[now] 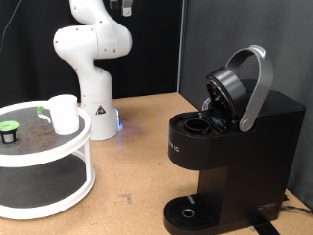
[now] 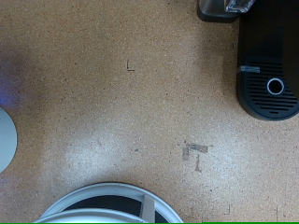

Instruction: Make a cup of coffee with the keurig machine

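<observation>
The keurig machine (image 1: 230, 147) stands at the exterior view's right with its grey arched lid handle (image 1: 256, 88) raised, so the pod chamber (image 1: 200, 125) is open. The round drip tray (image 1: 186, 211) holds nothing. The machine also shows in the wrist view (image 2: 271, 56). The white cup (image 1: 64, 114) stands on the top tier of a white round rack (image 1: 59, 157) at the exterior view's left. A small dark pod with a green top (image 1: 10, 130) sits on the same tier. The gripper's fingertips show at the top edge of the exterior view. The wrist camera looks down on the table from high up.
The white arm base (image 1: 93, 69) stands at the back with a blue light (image 1: 117, 123) at its foot. The rack's rim (image 2: 112, 201) shows in the wrist view. A brown table (image 1: 137, 166) lies between rack and machine. A cable (image 1: 293, 206) runs beside the machine.
</observation>
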